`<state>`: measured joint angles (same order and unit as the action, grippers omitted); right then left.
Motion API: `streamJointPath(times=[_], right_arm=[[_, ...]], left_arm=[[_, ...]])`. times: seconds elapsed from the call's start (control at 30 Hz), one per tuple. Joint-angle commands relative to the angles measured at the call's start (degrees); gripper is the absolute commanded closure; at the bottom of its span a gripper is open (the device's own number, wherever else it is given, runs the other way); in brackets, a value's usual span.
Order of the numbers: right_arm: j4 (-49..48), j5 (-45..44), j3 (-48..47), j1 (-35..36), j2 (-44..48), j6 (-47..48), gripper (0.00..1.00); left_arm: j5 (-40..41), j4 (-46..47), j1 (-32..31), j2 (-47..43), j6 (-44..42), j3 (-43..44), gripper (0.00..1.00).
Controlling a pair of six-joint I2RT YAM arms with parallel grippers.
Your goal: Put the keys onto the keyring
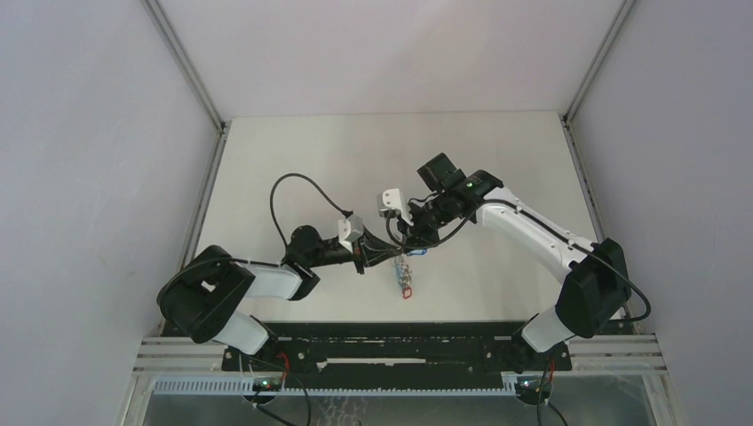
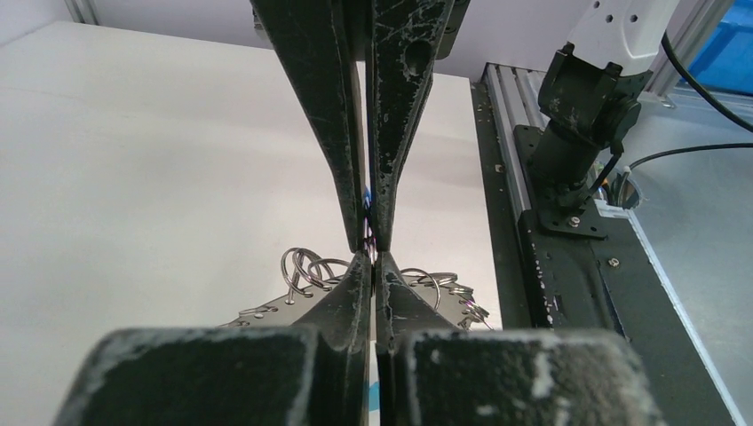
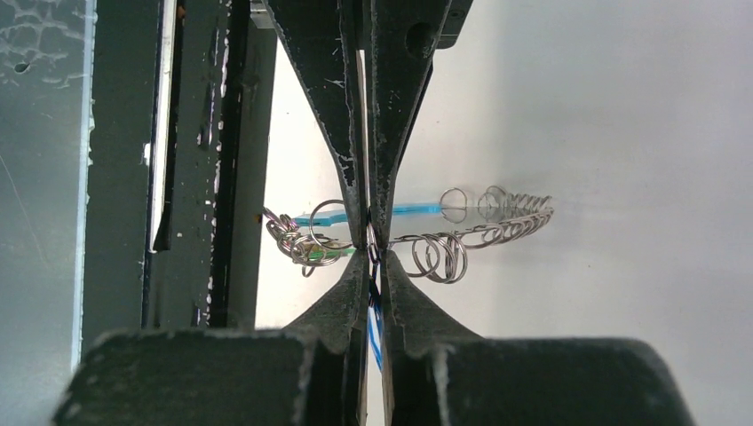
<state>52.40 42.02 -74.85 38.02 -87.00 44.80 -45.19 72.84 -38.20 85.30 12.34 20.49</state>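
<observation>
Top view: a white table (image 1: 311,160) with two arms reaching in from its near edge. The keyring (image 1: 405,269) hangs in mid-table, a small bunch with a red bit at its lower end. The left gripper (image 1: 384,252) comes to the keyring's top from the left. The right gripper (image 1: 412,240) comes to it from the upper right. Both tips meet just above the bunch, and their state is too small to read here.

Left wrist view: the left gripper (image 2: 371,250) has its fingers pressed together. A dark-blue sliver (image 2: 367,197) shows in the slit between them. Whether it is the key cannot be told. The keyring's wire loops (image 2: 306,264) lie just behind the tips, on both sides, over the table (image 2: 133,177).

Right wrist view: the right gripper (image 3: 371,241) is pressed together, pinching the small ring of the blue-tagged key, with the keyring's wire beyond the tips. Small rings run along the wire to either side of the tips. A cyan strip (image 3: 410,211) lies beside the wire to the right. A green bit (image 3: 330,254) sits among the rings to the left.
</observation>
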Motion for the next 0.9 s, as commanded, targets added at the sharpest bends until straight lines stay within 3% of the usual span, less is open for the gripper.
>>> streamJointPath(times=[0.0,0.17,0.27,0.87], right_arm=[[-0.6,0.3,-2.9,1.6,0.8,-0.1,1.0],[-2.4,0.8,-0.7,-1.1,3.9,-3.8,0.77],[-3.7,3.4,1.3,-2.9,5.9,-4.4,0.69],[-7.9,10.3,4.0,-6.4,2.1,-4.6,0.68]], left_arm=[[1.6,-4.0,-0.5,-1.5,-2.9,2.6,1.0],[3.5,-4.0,-0.5,-2.6,-4.1,1.5,1.0],[3.7,-3.2,-0.5,-2.5,-3.9,1.4,1.0],[2.2,1.7,-0.5,-1.6,-2.2,0.8,1.0]])
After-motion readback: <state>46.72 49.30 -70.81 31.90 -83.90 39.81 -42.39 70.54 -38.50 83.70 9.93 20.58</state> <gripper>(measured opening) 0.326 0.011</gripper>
